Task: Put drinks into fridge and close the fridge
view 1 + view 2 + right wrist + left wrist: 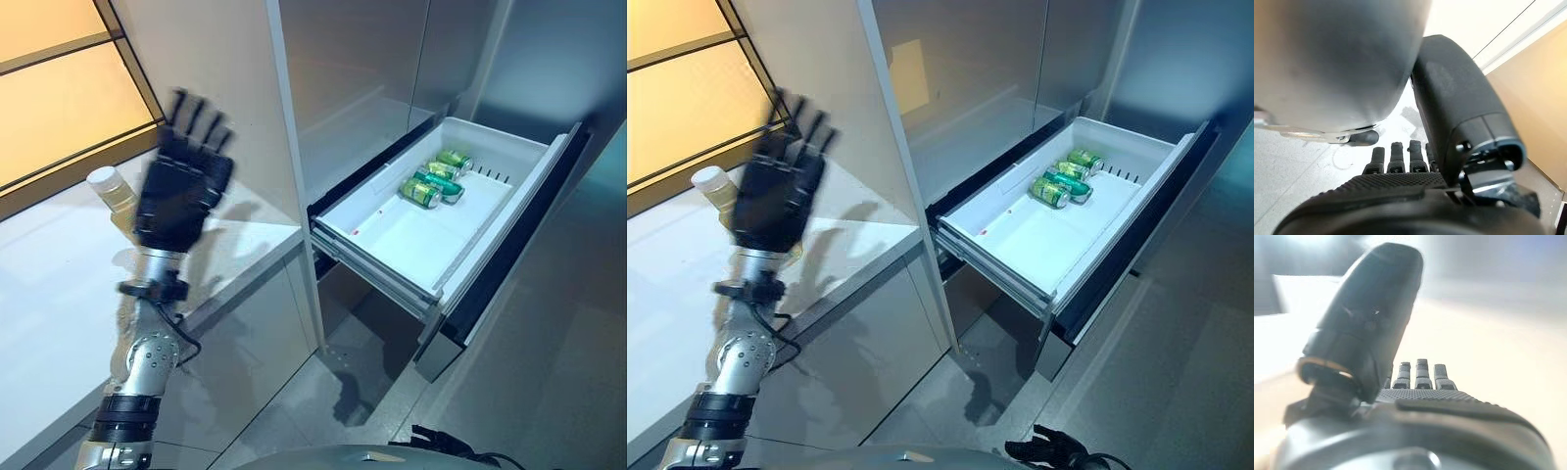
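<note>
White countertop [59, 294] is overhung by the left hand [181, 191], fingers spread and empty, while the upright pale capped bottle [110, 196] is found just at its nine o'clock.

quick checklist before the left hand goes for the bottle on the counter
1. Left hand free: ok, fingers straight and spread, holding nothing.
2. Bottle within the hand's line: ok, it stands upright on the white counter right behind the hand, partly hidden by it.
3. Contact with the bottle: none yet, the hand is open and empty.
4. Fridge drawer open: ok, pulled out.
5. Room in the drawer: ok, green cans lie at its far end, the near part is bare.
6. Right hand free: ok, fingers straight, nothing held.
</note>
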Controlling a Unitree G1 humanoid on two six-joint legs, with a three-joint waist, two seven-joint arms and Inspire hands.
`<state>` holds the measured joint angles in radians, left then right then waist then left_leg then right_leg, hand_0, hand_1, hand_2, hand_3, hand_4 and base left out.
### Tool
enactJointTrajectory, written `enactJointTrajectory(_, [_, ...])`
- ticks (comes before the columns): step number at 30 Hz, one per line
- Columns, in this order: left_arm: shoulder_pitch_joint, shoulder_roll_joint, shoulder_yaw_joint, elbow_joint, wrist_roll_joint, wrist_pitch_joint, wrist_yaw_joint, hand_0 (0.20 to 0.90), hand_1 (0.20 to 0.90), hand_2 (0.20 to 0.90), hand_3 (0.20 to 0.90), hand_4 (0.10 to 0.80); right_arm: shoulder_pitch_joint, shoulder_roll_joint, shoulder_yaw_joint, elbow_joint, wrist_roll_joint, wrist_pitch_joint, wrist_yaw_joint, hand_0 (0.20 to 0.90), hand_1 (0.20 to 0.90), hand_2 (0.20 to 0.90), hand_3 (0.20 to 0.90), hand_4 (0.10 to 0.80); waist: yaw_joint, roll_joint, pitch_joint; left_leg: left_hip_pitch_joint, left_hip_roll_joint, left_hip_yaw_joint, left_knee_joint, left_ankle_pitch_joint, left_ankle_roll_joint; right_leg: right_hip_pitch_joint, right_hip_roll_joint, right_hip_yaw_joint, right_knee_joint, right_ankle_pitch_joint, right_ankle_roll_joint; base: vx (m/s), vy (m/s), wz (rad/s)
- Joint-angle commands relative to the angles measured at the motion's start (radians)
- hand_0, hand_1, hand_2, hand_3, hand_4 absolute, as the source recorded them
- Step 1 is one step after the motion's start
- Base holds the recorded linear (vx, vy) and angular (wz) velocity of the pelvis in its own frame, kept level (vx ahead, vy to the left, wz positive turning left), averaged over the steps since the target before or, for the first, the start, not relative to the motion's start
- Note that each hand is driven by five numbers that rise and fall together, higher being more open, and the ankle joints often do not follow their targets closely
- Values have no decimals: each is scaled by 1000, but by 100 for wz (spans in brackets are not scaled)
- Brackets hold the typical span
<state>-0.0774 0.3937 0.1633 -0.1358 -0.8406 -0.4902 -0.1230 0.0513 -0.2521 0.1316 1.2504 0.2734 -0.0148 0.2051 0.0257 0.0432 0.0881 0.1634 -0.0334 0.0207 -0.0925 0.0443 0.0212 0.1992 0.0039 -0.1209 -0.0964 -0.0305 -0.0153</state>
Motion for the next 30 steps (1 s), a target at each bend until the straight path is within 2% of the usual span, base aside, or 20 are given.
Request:
enactJointTrajectory(1, [-133,57,31,-104,315,-149,266,900,900,900,900,800,2,48,42,57,9,-12,6,900,900,900,900,800,17,-22,-50,5,-16,-29,5,-118,10,-53,-6,-35,73,-53,45,10,-3,4])
enactJointTrajectory(6, [-191,117,11,-57,524,-74,516,900,900,900,900,800,0,49,63,54,3,-5,6,900,900,900,900,800,2,-23,-55,7,-11,-15,5,-117,9,-56,-3,-24,79,-56,44,6,1,3])
enactJointTrajectory(11, [-217,160,-5,0,606,10,617,900,900,900,900,800,-3,45,66,52,-7,5,9,900,900,900,900,800,-7,-21,-54,10,-10,-5,6,-116,9,-56,-2,-14,84,-56,45,5,3,-1])
enactJointTrajectory(16, [-225,180,-14,59,631,95,650,900,900,900,900,800,-9,40,63,51,-13,14,11,900,900,900,900,800,-12,-20,-50,16,-10,2,7,-118,10,-54,0,-6,87,-58,45,0,0,0])
enactJointTrajectory(30, [-219,211,-23,206,653,192,671,900,900,900,900,800,-13,24,51,47,-34,30,19,900,900,900,900,800,-18,-18,-47,27,-12,14,12,-122,11,-47,-3,0,97,-64,48,1,1,0])
